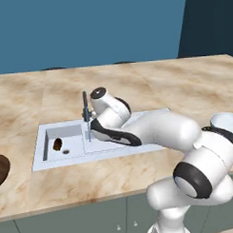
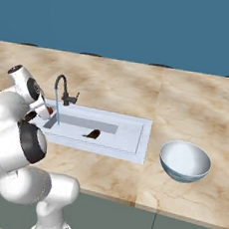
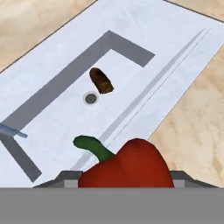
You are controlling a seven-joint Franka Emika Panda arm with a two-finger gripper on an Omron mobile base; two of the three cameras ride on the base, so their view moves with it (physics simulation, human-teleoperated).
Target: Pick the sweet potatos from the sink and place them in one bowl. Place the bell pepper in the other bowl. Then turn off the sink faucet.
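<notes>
The gripper (image 3: 124, 181) is clamped on the bell pepper (image 3: 127, 166): in the hand view the red fruit sits low at 6 o'clock, squeezed between the two grey finger pads (image 3: 65, 179), its green stem curling up toward 10 o'clock. In the right base view a speck of red shows at the hand's tip, by the arm's wrist, just left of the water stream; it is too small there to tell more.

The pepper hangs above the sink (image 1: 151, 112), clear of the basin floor as far as the hand view lets one judge. Beyond it, toward 11 o'clock in the hand view, one sweet potato (image 3: 101, 80) lies on the basin floor just beside a round drain (image 3: 90, 98). The left base view shows another dark lump (image 1: 57, 144) in the left compartment, with a drain at its 5 o'clock.

The sink faucet (image 2: 63, 88) stands at the back rim of the sink, and a thin blue stream (image 2: 56, 111) falls from its spout into the basin.

The pale blue-white bowl (image 2: 185, 161) rests on the marble counter (image 2: 197, 110) at 3 o'clock from the sink, apart from its rim. An edge of the dark brown bowl (image 1: 0, 171) shows at 9 o'clock in the left base view.
</notes>
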